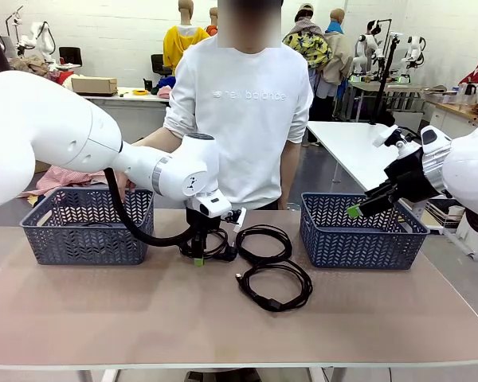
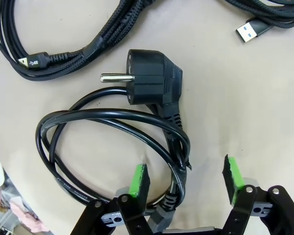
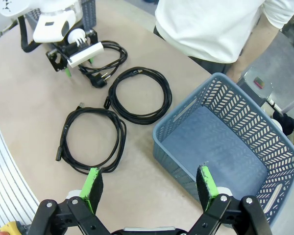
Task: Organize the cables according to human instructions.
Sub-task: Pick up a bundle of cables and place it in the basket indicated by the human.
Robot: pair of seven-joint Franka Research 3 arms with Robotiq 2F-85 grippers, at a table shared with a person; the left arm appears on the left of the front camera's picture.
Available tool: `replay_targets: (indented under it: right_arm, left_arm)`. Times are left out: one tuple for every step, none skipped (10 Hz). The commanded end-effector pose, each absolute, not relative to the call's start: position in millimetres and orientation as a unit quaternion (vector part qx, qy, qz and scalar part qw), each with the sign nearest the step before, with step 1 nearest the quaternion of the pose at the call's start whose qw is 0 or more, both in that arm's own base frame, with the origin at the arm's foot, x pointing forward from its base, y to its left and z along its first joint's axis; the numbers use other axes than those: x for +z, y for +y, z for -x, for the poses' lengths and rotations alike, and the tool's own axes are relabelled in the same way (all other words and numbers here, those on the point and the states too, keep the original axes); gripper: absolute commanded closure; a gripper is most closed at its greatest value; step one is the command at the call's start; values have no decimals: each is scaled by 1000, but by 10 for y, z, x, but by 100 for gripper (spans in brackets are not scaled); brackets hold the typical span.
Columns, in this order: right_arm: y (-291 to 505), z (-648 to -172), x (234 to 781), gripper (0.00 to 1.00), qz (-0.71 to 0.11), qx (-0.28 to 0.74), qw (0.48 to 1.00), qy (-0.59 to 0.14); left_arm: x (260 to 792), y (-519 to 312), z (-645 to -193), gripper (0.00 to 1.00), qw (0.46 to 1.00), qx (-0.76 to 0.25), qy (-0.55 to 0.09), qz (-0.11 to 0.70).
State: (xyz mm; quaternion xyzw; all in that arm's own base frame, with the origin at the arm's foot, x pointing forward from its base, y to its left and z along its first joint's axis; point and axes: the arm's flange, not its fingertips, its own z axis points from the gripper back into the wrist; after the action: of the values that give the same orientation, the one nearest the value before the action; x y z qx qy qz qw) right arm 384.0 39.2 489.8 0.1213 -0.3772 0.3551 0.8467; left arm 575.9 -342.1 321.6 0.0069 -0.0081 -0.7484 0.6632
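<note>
Front view: the left hand (image 1: 197, 256) sits low over a cord (image 1: 221, 251) at the centre of the tabletop (image 1: 80, 318). The right hand (image 1: 355, 211), released, hangs at right above a basket (image 1: 358, 239).

Left wrist view: the jaws stand apart, straddling the cord's loop without pinching it. Its plug (image 2: 149, 78) lies crosswise, pins pointing to frame left.

Right wrist view: another coil (image 3: 139, 95) lies flat at centre.

I can read "new balance" in pale letters on the person's white shirt (image 1: 247, 119). The tiny white mark on a cable plug (image 2: 33, 61) reads "SS".
</note>
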Motion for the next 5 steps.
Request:
replay_targets:
  right_arm:
    - [387,-3846,4893,0,-127,353,846,-379]
    - [387,-3846,4893,0,-127,353,846,-379]
    - [387,-3846,4893,0,-127,353,846,-379]
    - [387,-3846,4893,0,-127,353,846,-379]
    - [387,-3846,4893,0,-127,353,846,-379]
  left_arm:
    - [3257,-3420,-5797,40,658,-753,-6,4]
    - [3256,-3420,-5801,31,657,-754,-6,5]
    - [3253,-3425,-5805,59,656,-755,-7,7]
    - [3250,-3429,-5802,49,655,-755,-7,8]
    - [3252,-3428,-5804,78,655,-756,-6,8]
